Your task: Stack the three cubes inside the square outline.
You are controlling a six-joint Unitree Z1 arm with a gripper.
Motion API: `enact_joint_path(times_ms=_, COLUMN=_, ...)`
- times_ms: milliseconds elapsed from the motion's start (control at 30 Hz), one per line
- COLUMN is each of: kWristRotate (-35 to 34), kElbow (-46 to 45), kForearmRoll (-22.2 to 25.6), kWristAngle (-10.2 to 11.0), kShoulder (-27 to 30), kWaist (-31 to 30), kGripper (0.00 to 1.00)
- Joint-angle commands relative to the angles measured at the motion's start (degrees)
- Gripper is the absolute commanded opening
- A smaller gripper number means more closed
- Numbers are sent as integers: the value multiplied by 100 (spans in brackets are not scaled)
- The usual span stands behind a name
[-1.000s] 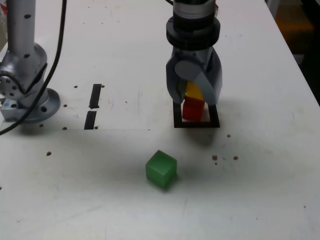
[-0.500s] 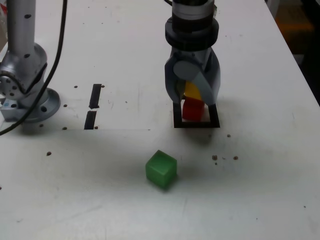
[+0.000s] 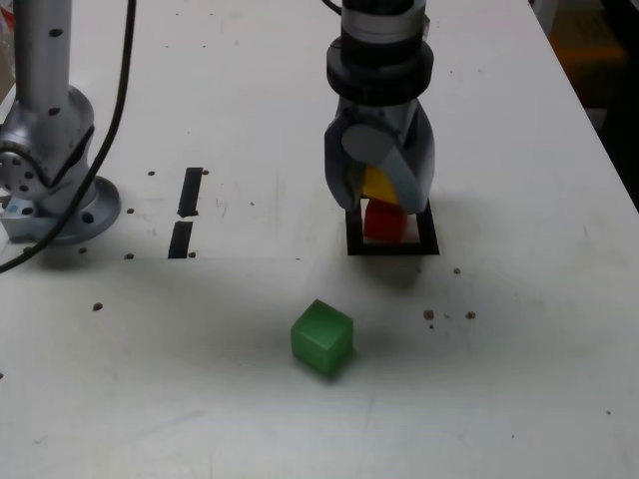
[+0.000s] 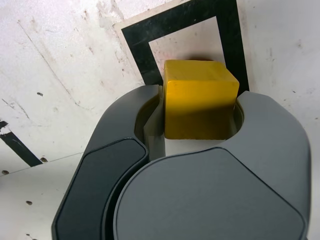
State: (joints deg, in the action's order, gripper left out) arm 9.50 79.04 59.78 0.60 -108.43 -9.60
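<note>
- Green cube [image 3: 322,338] sits nearest the exterior camera on the white tabletop [image 3: 519,379], alone and well apart from the rest.
- Beyond it lies the square outline [image 3: 392,246] of black tape, with the red cube [image 3: 384,221] standing inside it.
- My gripper [image 3: 379,195] points down over that square, its jaws clamped on the yellow cube [image 4: 199,98] from both sides.
- The yellow cube sits directly above the red one; whether the two faces touch I cannot quite tell from here.
- Two short black bars [image 3: 187,212] lie toward the exterior view's left, with my arm's base [image 3: 50,170] further left.
</note>
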Motion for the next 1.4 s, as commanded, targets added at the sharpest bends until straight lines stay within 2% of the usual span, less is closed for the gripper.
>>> enact_joint_path(times_ms=0, kWristRotate=11, kElbow=-15, kForearmRoll=19, kWristAngle=-31, kShoulder=-11, kWaist=10, kGripper=52)
enact_joint_path(times_ms=200, kWristRotate=148, kElbow=-14, kForearmRoll=-60, kWristAngle=-95, kShoulder=-2, kWaist=10, kGripper=77)
enact_joint_path(times_ms=300, kWristRotate=202, kElbow=-13, kForearmRoll=-112, kWristAngle=-95, kShoulder=2, kWaist=10, kGripper=82)
enact_joint_path(times_ms=567, kWristRotate=212, kElbow=-21, kForearmRoll=-126, kWristAngle=-53, kShoulder=34, kWaist=10, kGripper=86)
enact_joint_path(times_ms=767, kWristRotate=29, kElbow=-18, kForearmRoll=200, kWristAngle=326, kShoulder=427, kWaist=10, kGripper=87)
enact_joint_path(times_ms=967, kWristRotate=-81, kElbow=12, kForearmRoll=774, kWristAngle=561, kShoulder=995, kWaist=-38, kGripper=87)
enact_joint_path(times_ms=1133, kWristRotate=-88, kElbow=7, kForearmRoll=969, kWristAngle=535, kShoulder=1295, kWaist=-342, kGripper=87)
enact_joint_path(times_ms=1367, kWristRotate=-90, kElbow=0, kForearmRoll=960, kWristAngle=358, kShoulder=1375, kWaist=-1253, kGripper=87)
